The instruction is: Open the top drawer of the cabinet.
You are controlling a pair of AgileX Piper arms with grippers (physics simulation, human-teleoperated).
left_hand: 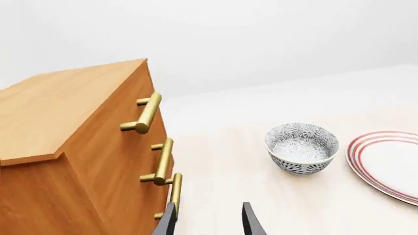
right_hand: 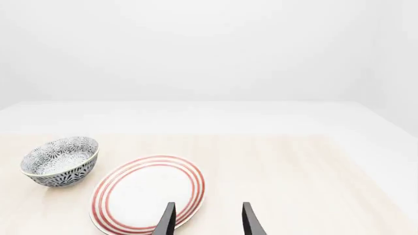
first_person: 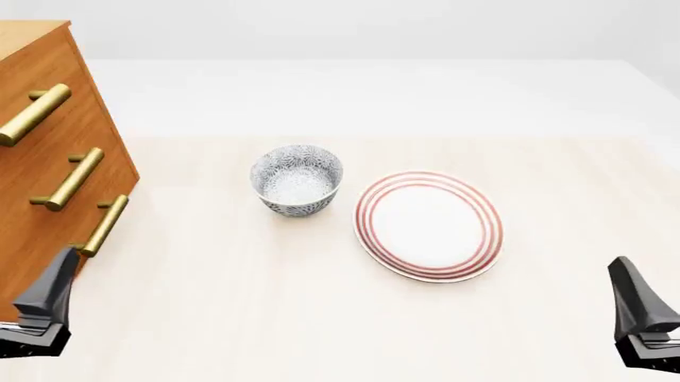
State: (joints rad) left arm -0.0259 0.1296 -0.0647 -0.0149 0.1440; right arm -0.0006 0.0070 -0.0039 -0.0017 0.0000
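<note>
Cabinet [first_person: 48,151]: standing at the counter's [first_person: 266,318] left edge, top drawer [first_person: 43,79] sitting flush. Left tool [left_hand: 209,220]: hanging released near the lowest handle [left_hand: 171,196]; its wrist view is showing the cabinet top. Bowl [first_person: 298,180], plate [first_person: 428,225]: lying mid-counter, just beside each other. Right tool [right_hand: 209,220]: hanging released over bare counter, well right of the plate.

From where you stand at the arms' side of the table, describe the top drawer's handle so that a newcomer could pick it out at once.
Find the orange-brown wooden cabinet at the table's left edge. Three brass bar handles run down its front. The top drawer's handle is the highest, just under the cabinet's flat top, farthest from the tabletop and from the left pincer.
</note>
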